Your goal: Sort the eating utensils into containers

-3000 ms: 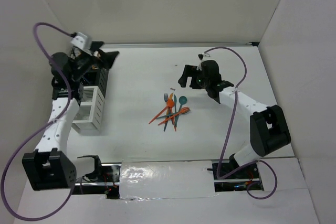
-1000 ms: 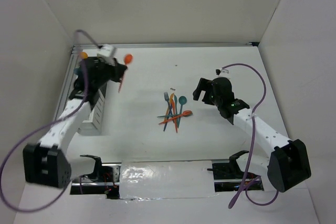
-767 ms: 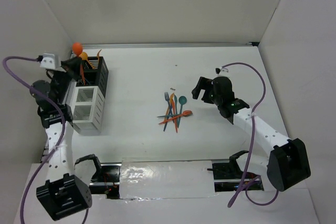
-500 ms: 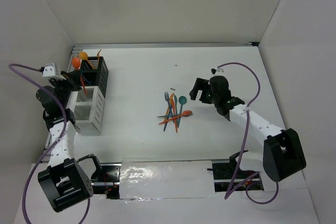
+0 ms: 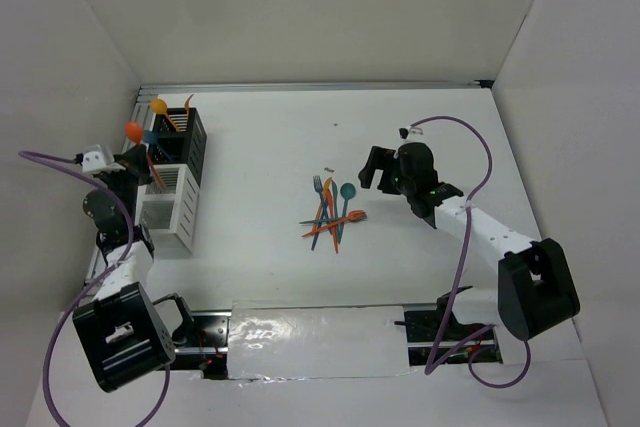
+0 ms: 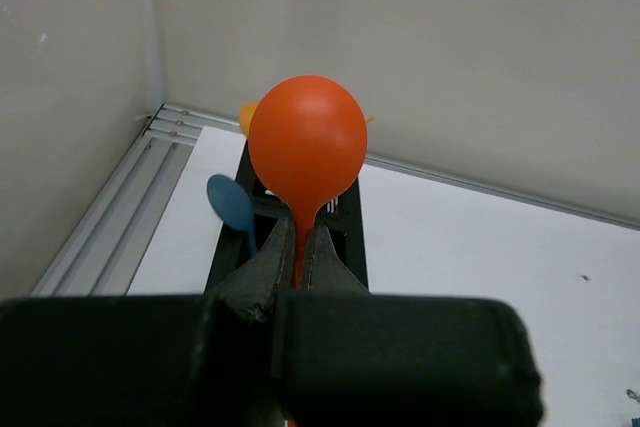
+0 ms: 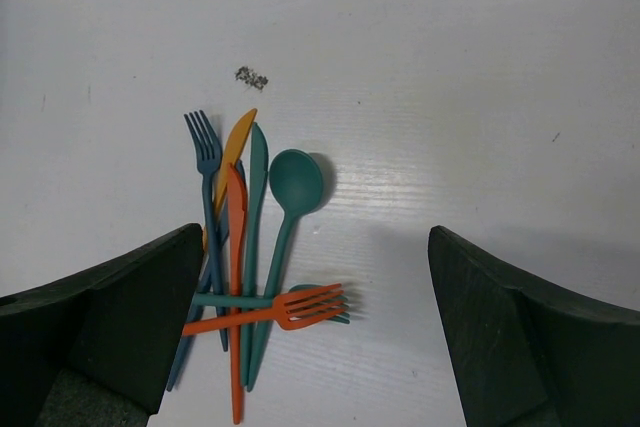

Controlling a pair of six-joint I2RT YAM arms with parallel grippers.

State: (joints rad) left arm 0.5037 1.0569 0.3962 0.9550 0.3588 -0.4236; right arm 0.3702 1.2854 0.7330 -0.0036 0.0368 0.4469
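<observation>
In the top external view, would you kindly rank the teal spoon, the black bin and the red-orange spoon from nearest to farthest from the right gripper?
1. Teal spoon, lying just to the left of the right gripper.
2. Black bin, far across on the left side.
3. Red-orange spoon, pinched in the left gripper, farther left than the bin.

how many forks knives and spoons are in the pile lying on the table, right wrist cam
Forks: 3 (dark blue fork, red-orange fork, teal fork mostly under it)
Knives: 3 (orange knife, red-orange knife, teal knife)
Spoons: 1 (teal spoon)
Unclear: 1 (dark blue handle, head hidden)
Total: 8
</observation>
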